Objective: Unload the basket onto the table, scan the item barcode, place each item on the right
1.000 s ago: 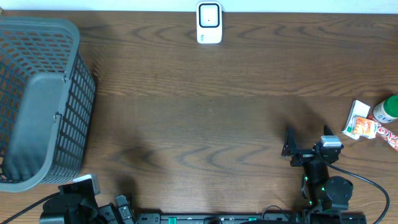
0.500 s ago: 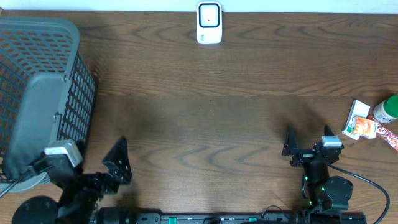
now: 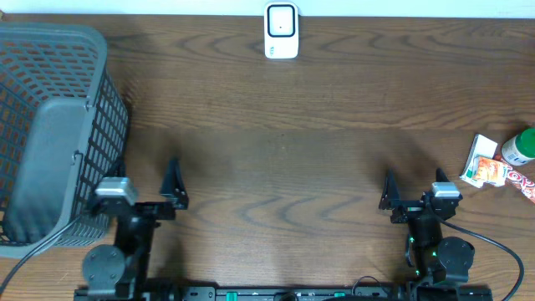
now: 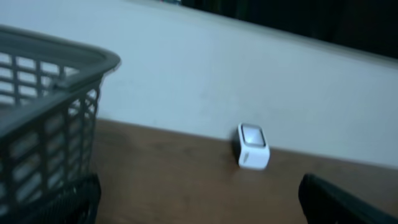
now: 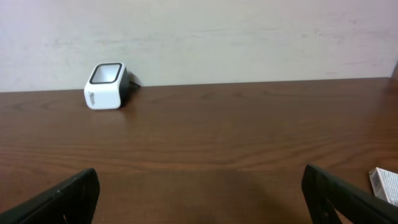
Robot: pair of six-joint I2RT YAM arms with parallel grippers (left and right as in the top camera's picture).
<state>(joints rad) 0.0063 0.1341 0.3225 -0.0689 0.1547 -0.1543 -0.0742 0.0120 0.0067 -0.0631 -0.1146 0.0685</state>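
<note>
The white barcode scanner (image 3: 282, 31) stands at the table's far edge, also seen as the scanner (image 4: 253, 146) in the left wrist view and the scanner (image 5: 106, 78) in the right wrist view. The items lie at the right edge: a small white and orange box (image 3: 485, 163), a green-capped bottle (image 3: 518, 148) and a red packet (image 3: 522, 180). My right gripper (image 3: 414, 188) stands open and empty to the left of them, and a corner of the box (image 5: 385, 183) shows in its wrist view. My left gripper (image 3: 142, 180) is open and empty beside the basket.
A large grey mesh basket (image 3: 50, 134) fills the left side of the table, its rim (image 4: 43, 56) close to my left fingers. Bare wooden table (image 3: 284, 159) lies between the two arms and the scanner.
My left arm has swung up from the bottom-left corner and now points forward beside the basket. The right arm and the items have not moved.
</note>
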